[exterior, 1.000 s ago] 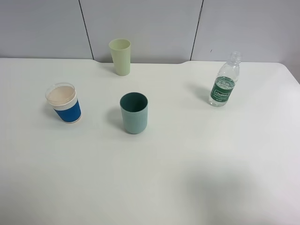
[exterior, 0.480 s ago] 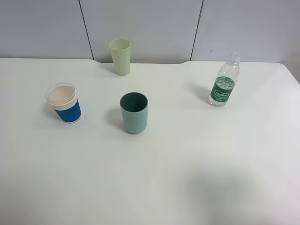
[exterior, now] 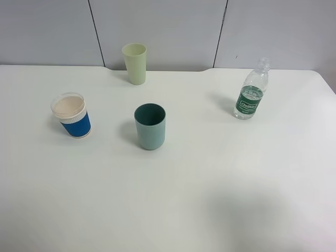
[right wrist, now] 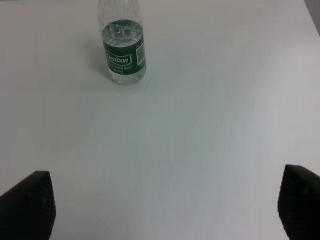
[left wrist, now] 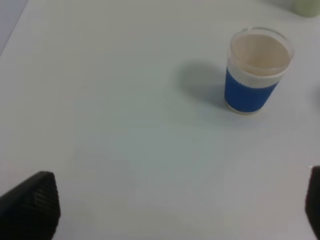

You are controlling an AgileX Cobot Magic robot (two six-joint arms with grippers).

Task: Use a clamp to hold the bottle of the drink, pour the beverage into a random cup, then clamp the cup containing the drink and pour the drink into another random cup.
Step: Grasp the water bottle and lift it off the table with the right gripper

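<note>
The bottle of the drink [exterior: 251,92] stands upright at the right rear of the white table, clear liquid showing in it above its green label. In the right wrist view the bottle [right wrist: 122,55] stands well ahead of my right gripper [right wrist: 162,205], whose dark fingertips [right wrist: 27,202] are spread wide with nothing between them. The teal-green cup [exterior: 150,128] sits mid-table. The blue-sleeved paper cup [exterior: 73,118] stands at the left. My left gripper [left wrist: 172,210] is open and empty, well short of that paper cup [left wrist: 257,75]. Neither arm appears in the high view.
A taller pale yellow-green tumbler [exterior: 135,63] stands at the back of the table [exterior: 210,184], near the grey wall panels. A soft shadow lies on the tabletop at the front right.
</note>
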